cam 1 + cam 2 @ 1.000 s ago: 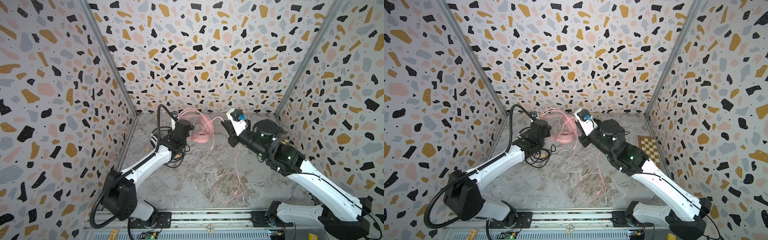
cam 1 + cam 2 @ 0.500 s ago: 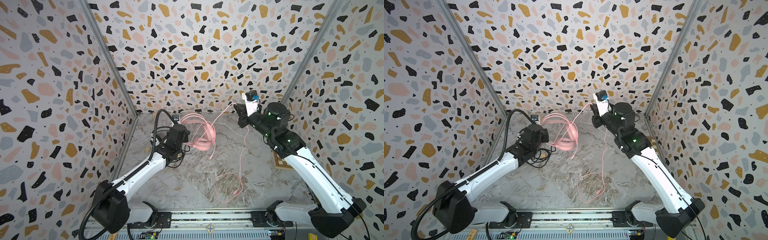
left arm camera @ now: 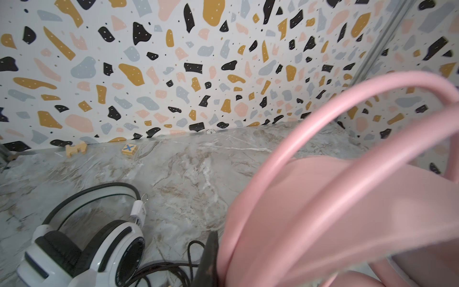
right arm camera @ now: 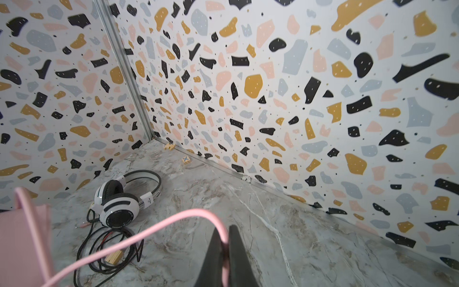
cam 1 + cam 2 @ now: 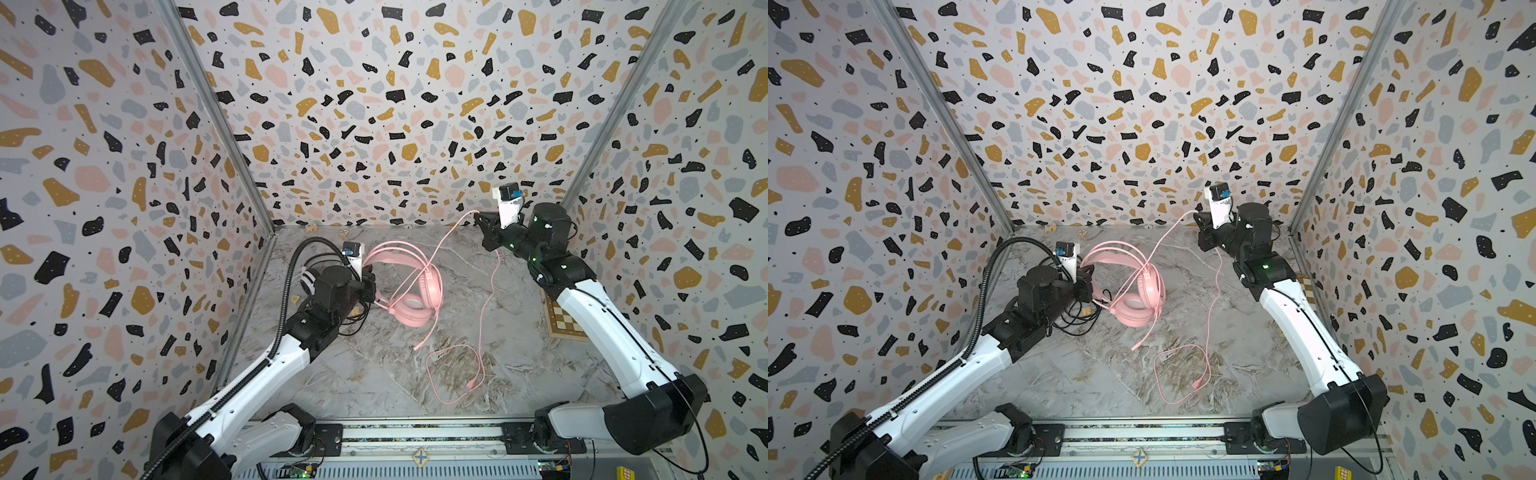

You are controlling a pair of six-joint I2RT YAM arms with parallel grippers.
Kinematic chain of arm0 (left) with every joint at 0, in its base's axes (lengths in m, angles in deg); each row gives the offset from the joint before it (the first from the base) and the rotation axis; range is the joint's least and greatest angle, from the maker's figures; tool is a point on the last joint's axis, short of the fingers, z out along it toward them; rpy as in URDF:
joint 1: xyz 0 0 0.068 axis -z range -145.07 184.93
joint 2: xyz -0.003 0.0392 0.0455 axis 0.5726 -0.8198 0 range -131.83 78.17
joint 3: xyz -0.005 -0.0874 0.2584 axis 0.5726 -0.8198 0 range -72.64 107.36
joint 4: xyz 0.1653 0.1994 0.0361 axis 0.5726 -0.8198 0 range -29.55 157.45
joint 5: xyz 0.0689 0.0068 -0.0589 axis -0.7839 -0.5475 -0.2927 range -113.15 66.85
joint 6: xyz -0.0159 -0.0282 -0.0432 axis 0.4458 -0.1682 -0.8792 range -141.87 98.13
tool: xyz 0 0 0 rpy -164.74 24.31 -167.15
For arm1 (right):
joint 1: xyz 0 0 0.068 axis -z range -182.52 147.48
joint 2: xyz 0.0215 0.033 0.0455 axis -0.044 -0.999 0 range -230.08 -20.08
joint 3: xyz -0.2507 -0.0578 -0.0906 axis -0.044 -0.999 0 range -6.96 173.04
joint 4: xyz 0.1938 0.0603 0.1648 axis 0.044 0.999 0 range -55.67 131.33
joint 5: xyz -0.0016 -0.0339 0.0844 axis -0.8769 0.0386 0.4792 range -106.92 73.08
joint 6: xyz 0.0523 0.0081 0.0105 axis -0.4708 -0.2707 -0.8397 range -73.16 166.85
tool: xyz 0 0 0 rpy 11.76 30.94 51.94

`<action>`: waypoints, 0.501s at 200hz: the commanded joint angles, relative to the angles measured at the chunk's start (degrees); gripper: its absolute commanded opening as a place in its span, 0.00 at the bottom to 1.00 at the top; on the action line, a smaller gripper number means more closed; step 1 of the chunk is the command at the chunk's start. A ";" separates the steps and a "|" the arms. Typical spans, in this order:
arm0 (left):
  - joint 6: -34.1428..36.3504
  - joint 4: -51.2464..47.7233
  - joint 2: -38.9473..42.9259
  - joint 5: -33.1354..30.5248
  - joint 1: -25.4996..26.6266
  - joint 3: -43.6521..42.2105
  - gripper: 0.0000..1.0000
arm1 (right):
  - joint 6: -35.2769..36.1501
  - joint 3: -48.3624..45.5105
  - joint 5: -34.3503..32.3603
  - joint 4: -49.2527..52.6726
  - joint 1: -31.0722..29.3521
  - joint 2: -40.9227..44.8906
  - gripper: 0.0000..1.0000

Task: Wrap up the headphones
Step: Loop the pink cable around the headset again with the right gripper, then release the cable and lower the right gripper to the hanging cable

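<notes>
I count two headsets, one on the marble-patterned surface point(image 5: 332, 374). The pink headset point(image 5: 415, 291), smooth plastic with a thin double hoop and round padded cups, hangs in the air near the middle. The white headset point(image 4: 119, 203), glossy shells with black pads, lies toward the back left corner with its braided black cable point(image 4: 99, 251) coiled beside it. My left fingers point(image 3: 209, 261) are clenched on the pink hoop. My right fingers point(image 4: 239, 258) pinch the single pink cable point(image 4: 196, 212), held high near the back right corner. A second ago that right arm sat at the middle, close beside the headset. Now it has swung back, drawing the cable into a straight line from the headset to the fingers, and the slack drops to a loose loop near the front edge. There are four small wooden pieces: an E shape point(image 3: 75, 148) and an X cube point(image 3: 129, 149) by the back edge, one beside the white headset, and a plain block point(image 4: 113, 257) in the black coil. One chequered board point(image 5: 567, 322) lies at the right edge.
</notes>
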State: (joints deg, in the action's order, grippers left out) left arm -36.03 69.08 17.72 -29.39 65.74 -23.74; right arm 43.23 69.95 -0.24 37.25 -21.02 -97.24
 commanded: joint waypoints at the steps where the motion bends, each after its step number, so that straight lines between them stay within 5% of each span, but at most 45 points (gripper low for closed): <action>1: -5.51 9.20 1.69 8.65 -0.13 1.51 0.00 | -3.17 -4.37 3.79 -6.75 0.25 -0.77 0.02; 61: -16.09 11.53 0.68 16.08 -1.48 5.46 0.00 | -11.31 -18.62 14.70 -20.37 0.31 -0.46 0.06; 100: -25.77 15.63 -0.43 14.23 -2.95 6.81 0.00 | -22.55 -28.45 24.08 -38.16 -1.02 -0.10 0.10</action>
State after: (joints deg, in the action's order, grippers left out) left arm -51.68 72.75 16.98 -17.52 63.60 -20.92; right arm 29.13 45.05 16.94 12.90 -21.13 -98.47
